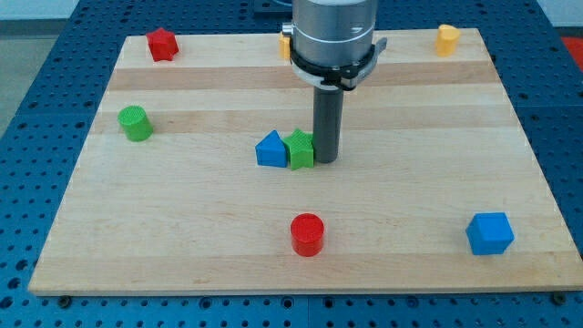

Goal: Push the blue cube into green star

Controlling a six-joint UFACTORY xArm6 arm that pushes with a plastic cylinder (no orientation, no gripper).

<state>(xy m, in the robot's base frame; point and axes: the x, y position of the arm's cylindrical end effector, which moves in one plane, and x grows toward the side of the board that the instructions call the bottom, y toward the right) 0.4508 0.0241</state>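
Sitting right beside the green star point(301, 149), my tip point(325, 161) is on its right edge, touching or nearly so; can't tell which from this angle. No hand here to spread or pinch, just a bare rod w/ nothing held. The star is pressed against a blue triangular block point(271, 149) on its left, mid-board. The blue cube point(490, 233), the one that matters, sits well apart at the view's bottom right, near the board point(182, 264) edge, untouched. So I'd say the push hasn't begun; this is the approach step. Next move calls for leaving the star, swinging round to the cube's far side, i.e. its lower right, then driving up-left toward the star. The red cylinder point(308, 234) lies below that line, prob. clear of it.
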